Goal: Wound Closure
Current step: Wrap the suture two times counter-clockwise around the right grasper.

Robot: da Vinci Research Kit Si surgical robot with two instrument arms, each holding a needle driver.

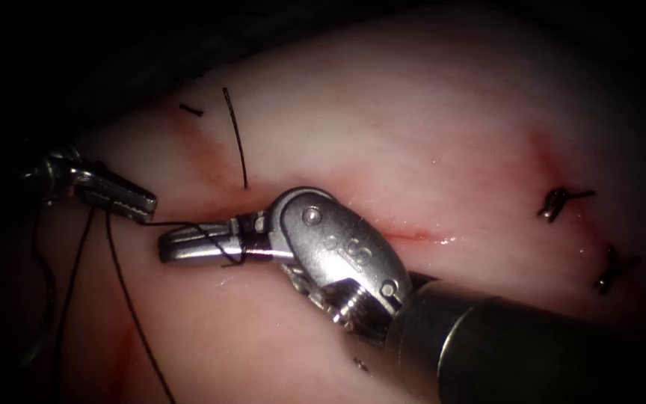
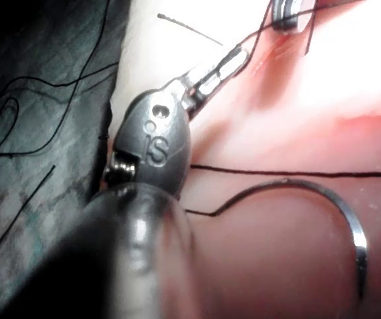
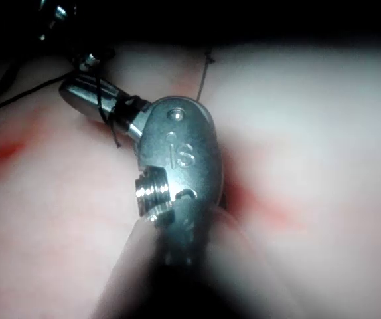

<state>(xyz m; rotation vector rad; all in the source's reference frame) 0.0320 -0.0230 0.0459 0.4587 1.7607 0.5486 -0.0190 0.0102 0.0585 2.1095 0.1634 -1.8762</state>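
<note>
Gripping the thread [image 1: 188, 223], your left pincer [image 1: 143, 206] is closed; thread wraps your closed, empty right pincer [image 1: 170, 245]; the needle [image 2: 350, 226] lies free on the tissue [image 1: 443, 150].

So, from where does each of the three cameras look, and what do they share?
Endoscope view: above and in front of the tissue; left tool holds thread, which loops around the right tool.
Left wrist view: along the left shaft at its tool; the needle lies free on the tissue.
Right wrist view: along the right shaft at its tool, thread wound round it.
Shared: all three show thread and tissue.
</note>
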